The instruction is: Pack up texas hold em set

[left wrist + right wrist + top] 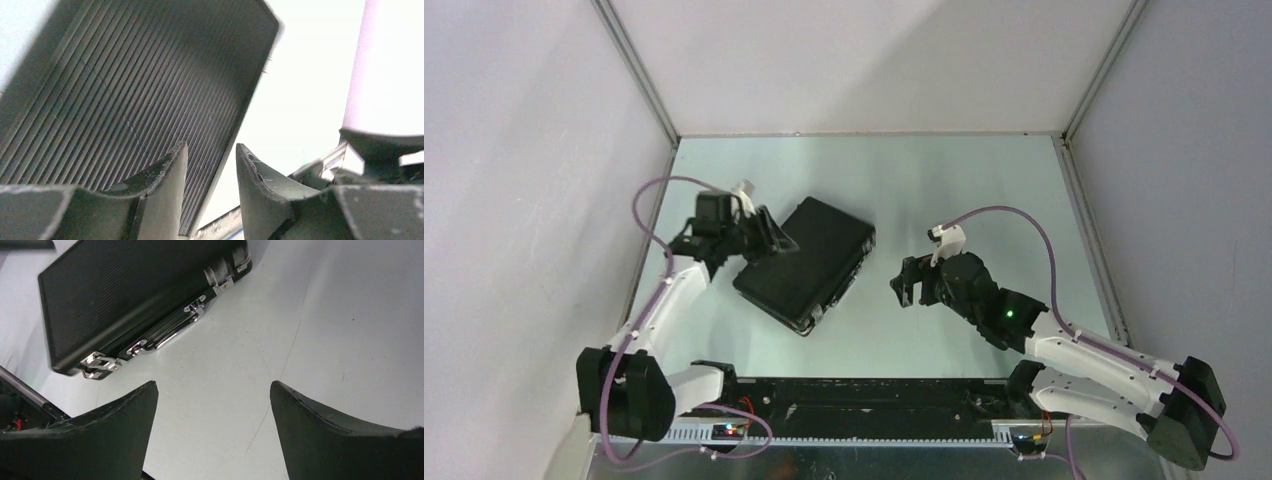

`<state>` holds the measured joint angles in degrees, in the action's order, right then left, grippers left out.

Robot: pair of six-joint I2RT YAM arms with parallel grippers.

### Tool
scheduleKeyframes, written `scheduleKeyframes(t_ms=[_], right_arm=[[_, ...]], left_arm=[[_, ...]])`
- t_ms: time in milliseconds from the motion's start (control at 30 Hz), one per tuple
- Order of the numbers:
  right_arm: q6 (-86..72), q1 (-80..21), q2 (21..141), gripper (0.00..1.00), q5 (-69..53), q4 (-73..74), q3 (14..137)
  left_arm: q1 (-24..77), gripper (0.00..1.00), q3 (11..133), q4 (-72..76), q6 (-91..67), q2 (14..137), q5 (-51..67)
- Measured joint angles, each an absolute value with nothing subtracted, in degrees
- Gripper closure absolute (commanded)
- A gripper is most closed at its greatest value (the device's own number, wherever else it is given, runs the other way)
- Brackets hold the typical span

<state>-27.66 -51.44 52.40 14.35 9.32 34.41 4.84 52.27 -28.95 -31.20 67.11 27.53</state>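
The texas hold em set shows as a black ribbed briefcase (809,262), shut, lying at an angle left of the table's middle. Its chrome handle (165,335) and two metal latches (100,362) face the right arm. My left gripper (767,240) is above the case's far-left long side. In the left wrist view its fingers stand a narrow gap apart (210,146), with the ribbed case (125,85) filling about the left half of the view close behind them; I cannot tell whether they touch it. My right gripper (904,285) hovers right of the case, wide open (214,385) over bare table.
Grey walls and metal frame posts (639,70) close in the pale table (964,180) on three sides. A black rail with the arm bases (874,400) runs along the near edge. Each arm trails a purple cable (1034,225).
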Motion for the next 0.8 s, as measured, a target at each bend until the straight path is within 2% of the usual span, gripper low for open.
scheduleKeyframes(t_ms=[200,533,600,633,700,733,800], right_arm=[[-28.1,-51.4,53.8,0.15,14.1,9.1,34.4],[-29.6,-51.3,58.6,0.22,9.9,6.2,34.4],[-30.1,-51.7,60.8,0.19,7.5,4.0,34.4],[-30.3,-52.1,61.9,0.18,6.2,2.7,34.4],[-30.9,-53.0,64.2,0.10,3.2,-0.6,34.4],[-31.2,-53.4,65.3,0.06,2.0,-2.3,34.4],[-32.3,-54.0,68.4,0.05,-1.3,-7.1,34.4]], left_arm=[[11.5,0.55,41.9,-27.6,-32.6,66.5,23.9],[13.1,0.51,40.8,-27.4,-32.5,57.1,19.6],[13.9,0.46,40.7,-27.7,-32.4,54.7,19.5],[14.4,0.40,40.4,-27.9,-32.4,53.5,19.5],[15.4,0.32,39.5,-28.6,-32.4,50.5,19.2],[15.8,0.30,38.9,-29.0,-32.5,48.9,19.1],[16.2,0.27,37.5,-29.8,-32.7,46.0,19.0]])
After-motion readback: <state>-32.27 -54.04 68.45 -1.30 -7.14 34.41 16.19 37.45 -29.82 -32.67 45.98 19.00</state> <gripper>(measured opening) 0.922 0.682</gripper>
